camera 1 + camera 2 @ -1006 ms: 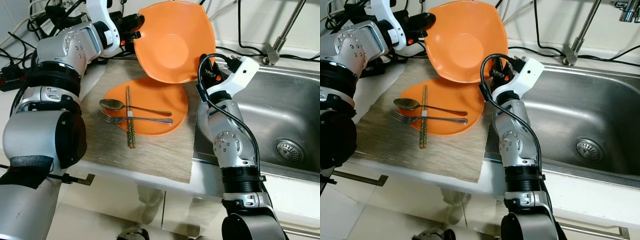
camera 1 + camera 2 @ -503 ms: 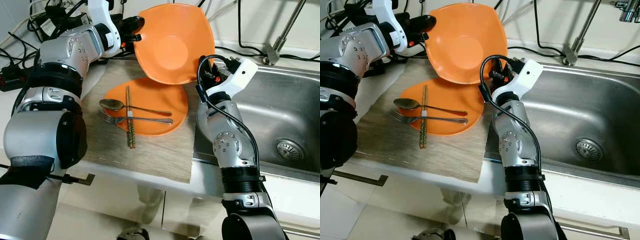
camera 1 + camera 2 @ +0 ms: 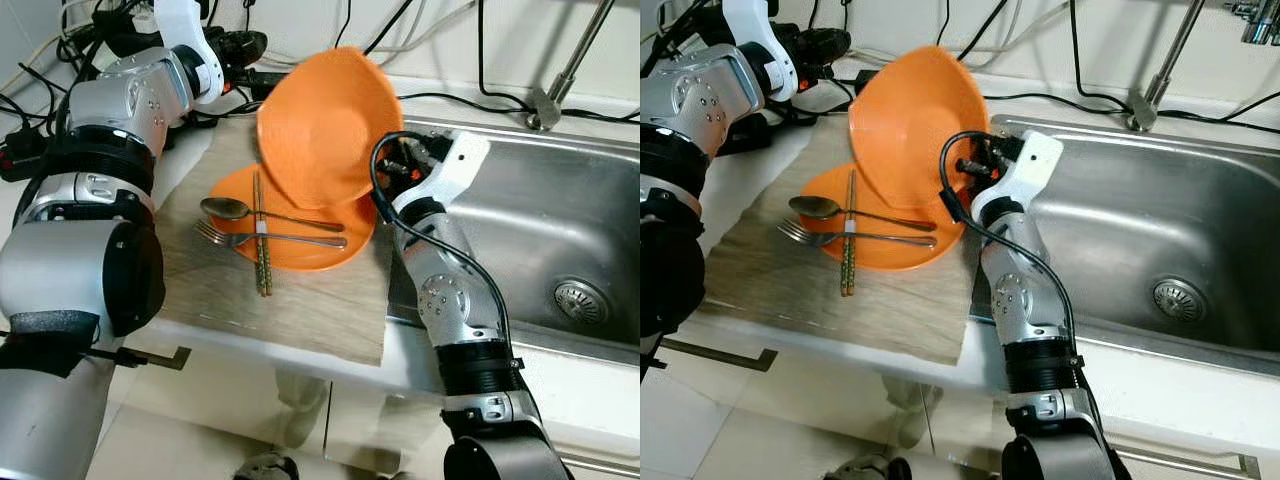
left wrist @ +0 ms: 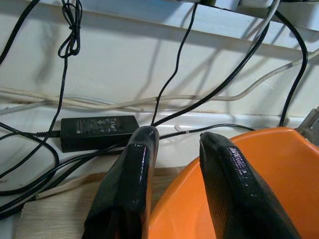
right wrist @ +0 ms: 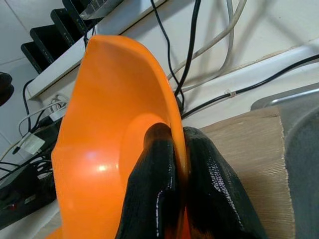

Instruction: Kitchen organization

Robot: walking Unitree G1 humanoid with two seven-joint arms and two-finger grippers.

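An orange bowl (image 3: 310, 130) stands tilted on edge over an orange plate (image 3: 300, 255) on the woven mat (image 3: 300, 310). My right gripper (image 5: 174, 133) is shut on the bowl's rim, one finger inside and one outside; it meets the bowl's right edge (image 3: 378, 185). My left gripper (image 3: 245, 45) is open at the back left by the cables, just off the bowl's rim (image 4: 259, 199), with nothing between its fingers (image 4: 144, 149). A spoon (image 3: 225, 208), a fork (image 3: 215, 235) and a pair of chopsticks (image 3: 262, 255) lie across the plate.
A steel sink (image 3: 570, 220) with a drain lies to the right, its faucet (image 3: 560, 80) behind it. Black and white cables and a power adapter (image 4: 97, 130) crowd the back of the counter. The counter's front edge runs just below the mat.
My left gripper has let go of the bowl and drawn back to the left. The right gripper has brought the bowl down and leftward, tipping it more on edge over the plate.
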